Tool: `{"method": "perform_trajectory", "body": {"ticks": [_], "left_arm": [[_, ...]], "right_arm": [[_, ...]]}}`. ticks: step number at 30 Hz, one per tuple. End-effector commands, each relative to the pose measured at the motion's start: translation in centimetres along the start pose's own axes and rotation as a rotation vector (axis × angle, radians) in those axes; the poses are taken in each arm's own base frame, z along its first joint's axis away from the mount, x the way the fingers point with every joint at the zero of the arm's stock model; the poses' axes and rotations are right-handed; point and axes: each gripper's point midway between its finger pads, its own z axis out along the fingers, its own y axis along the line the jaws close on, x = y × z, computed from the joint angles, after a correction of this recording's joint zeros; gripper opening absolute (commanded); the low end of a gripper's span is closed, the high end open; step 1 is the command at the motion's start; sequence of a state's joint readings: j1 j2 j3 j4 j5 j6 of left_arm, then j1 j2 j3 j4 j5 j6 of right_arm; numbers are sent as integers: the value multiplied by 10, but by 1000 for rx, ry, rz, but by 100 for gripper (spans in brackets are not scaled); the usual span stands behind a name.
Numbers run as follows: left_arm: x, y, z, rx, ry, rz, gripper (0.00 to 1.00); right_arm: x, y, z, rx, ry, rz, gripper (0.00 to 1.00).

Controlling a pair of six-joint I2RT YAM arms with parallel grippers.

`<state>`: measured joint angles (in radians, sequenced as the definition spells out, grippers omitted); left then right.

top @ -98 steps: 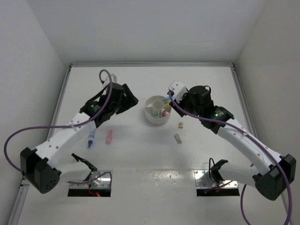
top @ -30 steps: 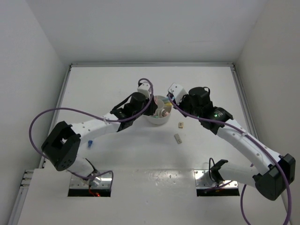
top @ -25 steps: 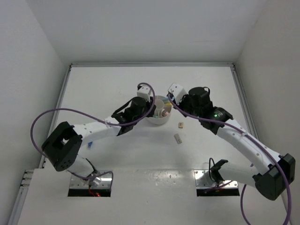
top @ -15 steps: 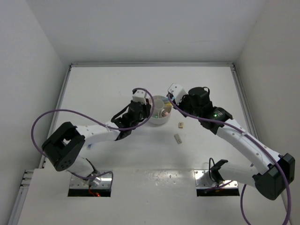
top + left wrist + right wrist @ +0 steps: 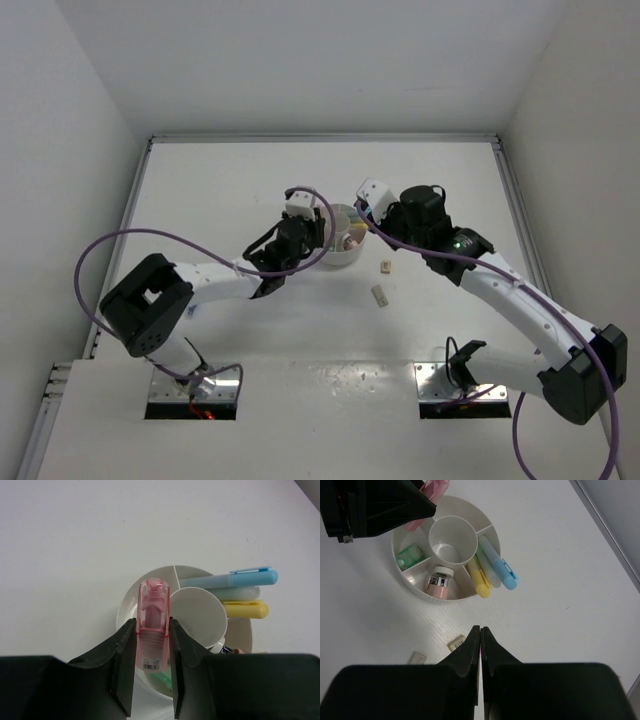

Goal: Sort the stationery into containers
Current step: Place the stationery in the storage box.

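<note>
A pink marker [image 5: 153, 625] stands nearly upright between the fingers of my left gripper [image 5: 152, 624], which is shut on it. It hangs over the left wedge of the round white organiser [image 5: 126, 611], beside the central well [image 5: 197, 614]. A light blue marker [image 5: 227, 577], a pale one and a yellow marker [image 5: 245, 610] lie in the far wedge, and a green marker [image 5: 162, 680] lies in a near one. My right gripper [image 5: 480, 628] is shut on nothing, above the table just right of the organiser [image 5: 445, 599]. Two tan blocks [image 5: 456, 643] [image 5: 417, 657] lie below it.
In the top view the organiser [image 5: 343, 255] sits mid-table between both arms, with the tan blocks [image 5: 385, 266] [image 5: 379, 295] to its right. A pink-and-white item [image 5: 439, 582] lies in one wedge. White walls close off the table at the left, back and right.
My left arm carried the pink marker from the table to the organiser, then drew back slightly to its left rim. The right arm has not moved.
</note>
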<state>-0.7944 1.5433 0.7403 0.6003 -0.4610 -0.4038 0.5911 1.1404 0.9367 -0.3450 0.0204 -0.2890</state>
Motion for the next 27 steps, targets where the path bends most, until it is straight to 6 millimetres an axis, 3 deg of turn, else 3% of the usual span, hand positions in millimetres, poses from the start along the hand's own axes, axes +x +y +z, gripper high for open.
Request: {"method": "perform_trajectory", "body": {"ticks": [1,6,8,9,13,15,16,17,18,20,21,22,23,24,25,26,27], "left_arm": [[-7,-20,6,41,-39,-26,0],[3,-19,10,8,-17,-43,3],[5,-17,10,-5,-13,-52,37],[7,-15,10,-17,-6,-62,49],[-9,-14,2,-31,-44,-78,69],[-19,-14,0,-34,-67,-90,70],[-28,-12,-4,-45,-85,-89,52],[-31,-9,-7,-59,-84,-86,19],[-42,-7,-9,-85,-97,-118,0],[-65,19,-22,-243,-145,-184,0],[-45,42,-33,-375,-75,-232,0],[-64,62,-45,-523,-132,-289,0],[-62,89,-51,-637,-119,-349,29],[-39,121,-77,-796,-49,-399,51],[-50,127,-83,-840,-34,-461,68],[-45,155,-90,-945,-2,-474,91],[-37,170,-99,-1009,42,-481,97]], "right_arm": [[-3,-1,2,-3,-18,-7,0],[-3,-1,2,-3,-18,-7,0],[-3,-1,2,-3,-18,-7,0],[-3,-1,2,-3,-18,-7,0],[-3,-1,2,-3,-18,-7,0],[-4,1,3,-11,-22,-7,0],[-4,1,3,-11,-22,-7,0],[-2,2,2,-15,-13,-7,0],[-2,2,2,-15,-13,-7,0],[-2,2,2,-15,-13,-7,0],[-2,2,2,-15,-13,-7,0],[-2,2,2,-15,-13,-7,0],[-4,1,0,-10,-23,-7,0],[-4,1,0,-10,-23,-7,0],[-4,1,0,-10,-23,-7,0],[-4,1,0,-10,-23,-7,0],[-4,1,0,-10,-23,-7,0]]}}
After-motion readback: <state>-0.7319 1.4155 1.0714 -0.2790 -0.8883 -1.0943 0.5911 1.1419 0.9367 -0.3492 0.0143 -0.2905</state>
